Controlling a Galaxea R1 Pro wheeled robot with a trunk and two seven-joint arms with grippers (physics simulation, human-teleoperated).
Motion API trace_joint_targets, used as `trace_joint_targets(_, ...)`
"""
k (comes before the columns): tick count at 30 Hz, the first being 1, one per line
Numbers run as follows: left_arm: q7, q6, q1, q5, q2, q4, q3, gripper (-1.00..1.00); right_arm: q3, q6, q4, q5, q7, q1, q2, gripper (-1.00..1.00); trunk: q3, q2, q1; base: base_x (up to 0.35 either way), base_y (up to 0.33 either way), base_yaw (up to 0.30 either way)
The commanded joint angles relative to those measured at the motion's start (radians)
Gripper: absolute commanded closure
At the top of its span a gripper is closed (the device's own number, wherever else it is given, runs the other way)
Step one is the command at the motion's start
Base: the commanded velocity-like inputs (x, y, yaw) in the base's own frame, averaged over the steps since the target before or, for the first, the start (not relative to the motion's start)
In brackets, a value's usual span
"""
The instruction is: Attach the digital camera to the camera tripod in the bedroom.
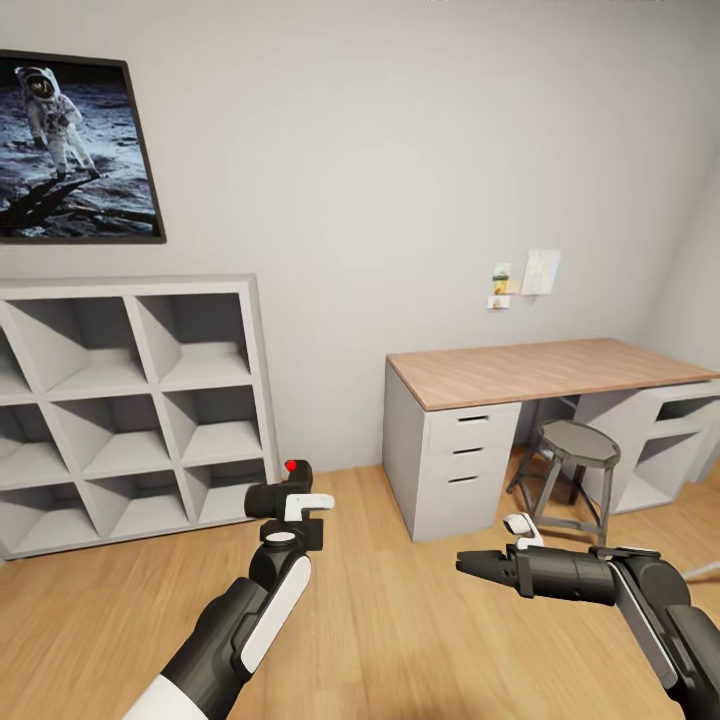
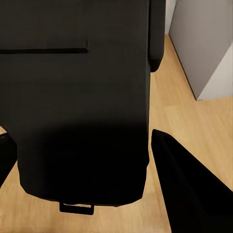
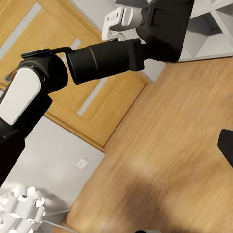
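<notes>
The digital camera (image 1: 278, 494), a chunky black body with a red dot on top, is held above the wood floor at lower centre of the head view. My left gripper (image 1: 292, 503) is shut on it. In the left wrist view the camera's black body (image 2: 73, 97) sits between the two dark fingers (image 2: 187, 189). My right gripper (image 1: 478, 564) hovers at the lower right, pointing left, open with nothing in it; one fingertip (image 3: 226, 146) shows at the edge of the right wrist view, where the held camera (image 3: 162, 24) is also seen. The camera tripod is out of view.
A grey cube shelf (image 1: 130, 400) stands against the left wall under an astronaut picture (image 1: 70, 150). A wood-topped white desk (image 1: 540, 370) with drawers is at the right, with a short grey stool (image 1: 575, 445) beneath it. Light wood floor (image 1: 400, 640) lies ahead.
</notes>
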Motion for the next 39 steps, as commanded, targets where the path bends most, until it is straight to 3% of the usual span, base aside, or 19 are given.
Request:
trace_joint_targets(1,0.009,0.002,-0.001,0.008,0.000,-0.001,-0.002,1.00,0.000,0.007,0.000,-0.004,0.000,-0.001,0.000,-1.00,0.002,0.007,-0.004,0.000,0.000,0.000)
trace_joint_targets(8,0.010,0.002,-0.001,0.008,0.000,-0.004,-0.001,1.00,-0.025,0.007,0.000,-0.006,-0.001,-0.001,-0.001,-1.00,0.024,0.056,-0.031,0.000,0.000,0.000)
trace_joint_targets(17,0.002,0.002,-0.001,0.018,0.000,-0.009,-0.001,1.00,-0.153,0.007,0.000,0.016,-0.026,-0.001,-0.002,-1.00,0.052,0.119,-0.065,0.000,0.000,0.000)
trace_joint_targets(19,-0.007,0.003,-0.001,0.032,0.002,-0.023,0.000,1.00,-0.198,0.007,-0.001,0.040,-0.030,-0.001,-0.002,-1.00,0.058,0.133,-0.073,0.000,0.000,0.000)
trace_joint_targets(20,-0.018,0.004,-0.001,0.067,0.005,-0.052,0.004,1.00,-0.249,0.008,-0.002,0.079,-0.032,-0.001,-0.001,-1.00,0.062,0.140,-0.077,0.000,0.000,0.000)
trace_joint_targets(27,-0.027,0.004,-0.001,0.146,0.010,-0.072,0.008,1.00,-0.276,0.015,-0.003,0.106,-0.035,-0.001,-0.001,-1.00,0.084,0.189,-0.104,0.000,0.000,0.000)
trace_joint_targets(30,-0.039,0.004,-0.001,0.178,0.010,-0.075,0.034,1.00,-0.280,0.012,-0.003,0.106,-0.037,-0.001,-0.001,-1.00,0.093,0.210,-0.115,0.000,0.000,0.000)
trace_joint_targets(32,-0.055,0.005,-0.001,0.203,0.011,-0.075,0.074,1.00,-0.293,0.011,-0.003,0.106,-0.039,-0.001,-0.002,-1.00,0.099,0.224,-0.123,0.000,0.000,0.000)
trace_joint_targets(33,-0.212,0.020,-0.001,0.253,0.021,-0.071,0.238,1.00,-0.385,0.008,-0.002,0.163,-0.120,-0.001,-0.002,-1.00,0.102,0.231,-0.127,0.000,0.000,0.000)
trace_joint_targets(36,-0.296,0.025,-0.001,0.256,0.035,-0.064,0.280,1.00,-0.432,0.008,-0.002,0.185,-0.163,-0.001,-0.002,-1.00,0.112,0.252,-0.138,0.000,0.000,0.000)
trace_joint_targets(39,-0.304,0.025,-0.001,0.256,0.049,-0.061,0.284,1.00,-0.438,0.007,0.000,0.187,-0.200,-0.001,-0.002,-1.00,0.121,0.273,-0.150,0.000,0.000,0.000)
